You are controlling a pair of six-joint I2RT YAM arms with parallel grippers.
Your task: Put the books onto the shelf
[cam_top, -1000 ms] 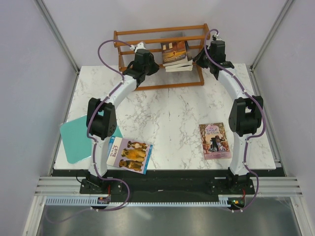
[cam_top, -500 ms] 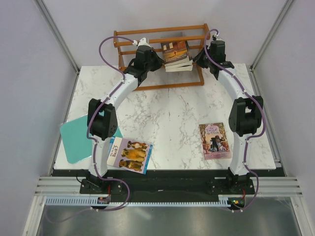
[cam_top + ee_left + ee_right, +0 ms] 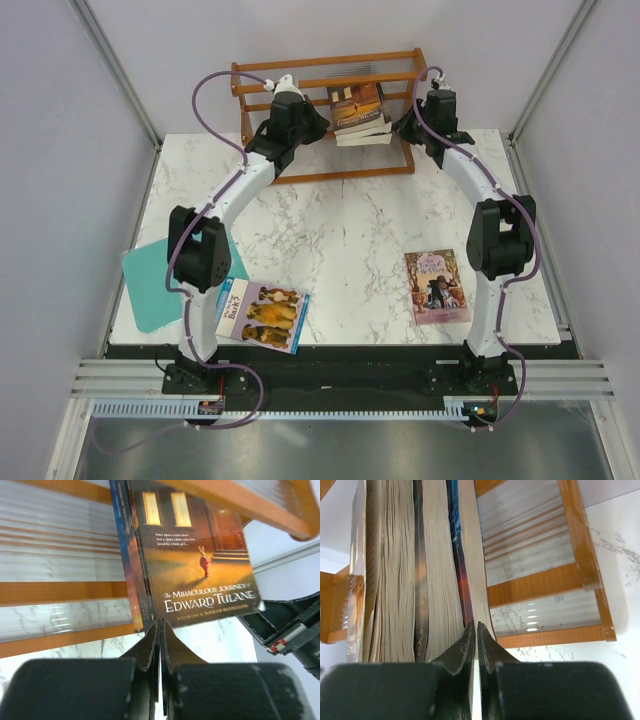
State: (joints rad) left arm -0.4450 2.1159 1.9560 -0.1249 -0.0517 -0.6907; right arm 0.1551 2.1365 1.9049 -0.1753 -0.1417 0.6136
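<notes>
Three books lie leaning together on the orange-brown shelf. The brown-orange cover faces the left wrist view, with a blue one behind it. My left gripper is shut and empty, tips at that cover's lower edge. It is at the pile's left side. The right wrist view shows their page edges and a dark cover. My right gripper is shut, tips against the blue book's pages, on the pile's right side. The dog book and pink book lie flat on the table.
A teal cutting board overhangs the marble table's left edge beside the left arm. The shelf's slatted rails stand just past both grippers. White walls close in the back and sides.
My left gripper has risen a little, still at the left side of the books on the shelf. The right gripper has barely shifted.
</notes>
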